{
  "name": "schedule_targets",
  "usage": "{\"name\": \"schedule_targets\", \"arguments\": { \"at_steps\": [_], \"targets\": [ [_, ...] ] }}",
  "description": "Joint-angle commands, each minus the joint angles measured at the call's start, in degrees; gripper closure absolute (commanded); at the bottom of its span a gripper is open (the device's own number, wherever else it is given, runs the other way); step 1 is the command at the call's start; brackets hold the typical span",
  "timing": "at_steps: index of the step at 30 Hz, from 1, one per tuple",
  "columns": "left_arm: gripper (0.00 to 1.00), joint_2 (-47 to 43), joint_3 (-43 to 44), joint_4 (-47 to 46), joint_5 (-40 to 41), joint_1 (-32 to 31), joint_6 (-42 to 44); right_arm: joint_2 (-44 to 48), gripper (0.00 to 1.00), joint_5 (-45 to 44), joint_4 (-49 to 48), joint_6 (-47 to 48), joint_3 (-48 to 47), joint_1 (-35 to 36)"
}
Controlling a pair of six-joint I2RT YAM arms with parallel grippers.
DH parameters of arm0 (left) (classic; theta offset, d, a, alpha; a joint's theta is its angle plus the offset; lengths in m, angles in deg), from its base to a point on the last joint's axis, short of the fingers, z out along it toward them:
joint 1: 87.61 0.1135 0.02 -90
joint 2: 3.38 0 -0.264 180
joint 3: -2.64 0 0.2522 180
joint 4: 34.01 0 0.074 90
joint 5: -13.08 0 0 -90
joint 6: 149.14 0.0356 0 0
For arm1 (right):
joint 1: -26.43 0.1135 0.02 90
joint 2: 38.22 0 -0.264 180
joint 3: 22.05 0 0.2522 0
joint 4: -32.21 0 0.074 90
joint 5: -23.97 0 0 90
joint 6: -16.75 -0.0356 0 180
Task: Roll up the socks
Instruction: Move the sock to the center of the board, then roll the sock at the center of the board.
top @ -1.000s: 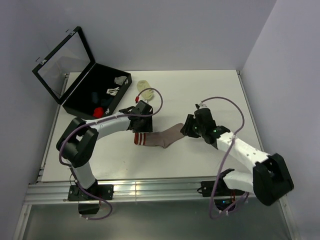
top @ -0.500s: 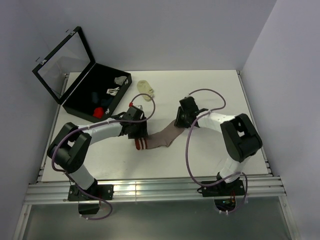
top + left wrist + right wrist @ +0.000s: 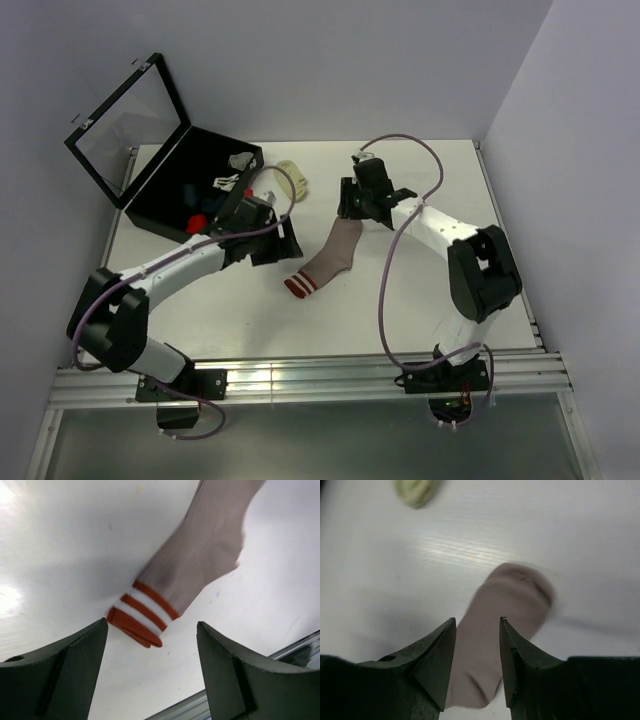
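- Left gripper (image 3: 151, 625): fingers spread wide with nothing between them, beside the striped cuff of the dusty-pink sock (image 3: 330, 255).
- Right gripper (image 3: 477, 620): fingers narrowly parted at the sock's toe; they do not grip it.
- Sock lies mid-table; bare table (image 3: 420, 300) toward the near edge.
- Only the overhead view shows the black case (image 3: 160, 195), far left.

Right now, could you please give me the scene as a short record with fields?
surface: white table
sock: dusty-pink ankle sock with red-and-white striped cuff, flat, unrolled, cuff toward the near edge
left fingers: wide apart, empty, short of the cuff
right fingers: apart, above the toe end; contact unclear
elsewhere: black case with open lid, rear left; small pale-yellow sock beside it
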Motion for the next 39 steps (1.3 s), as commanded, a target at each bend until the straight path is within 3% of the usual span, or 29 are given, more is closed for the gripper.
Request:
{"name": "schedule_targets", "arguments": {
  "at_steps": [1, 8, 16, 21, 31, 39],
  "targets": [
    [0.22, -6.0, 4.0, 2.5, 3.5, 4.9, -0.2, 7.9, 0.52, -0.4, -1.9, 3.2, 2.6, 5.5],
    [0.17, -10.6, 2.3, 6.4, 2.1, 14.0, 3.3, 12.7, 0.44, -7.7, -5.5, 1.2, 10.9, 21.8],
    [0.16, -16.8, -3.0, 8.3, -0.2, 17.9, 4.5, 5.4, 0.44, -10.7, -5.3, 1.6, 9.7, 32.6],
    [0.11, -18.9, -5.1, 7.7, -0.6, 18.0, 5.1, 0.2, 0.45, -16.1, -0.7, 1.8, 5.2, 35.9],
    [0.01, -19.8, -8.1, 5.4, -1.0, 18.0, 4.4, -3.2, 0.53, -22.4, 3.2, 1.5, 5.3, 39.3],
    [0.01, -18.1, -8.3, 4.4, -1.1, 18.0, 4.8, -4.1, 0.54, -25.5, 4.3, 2.0, 4.8, 42.4]
  ]
}}
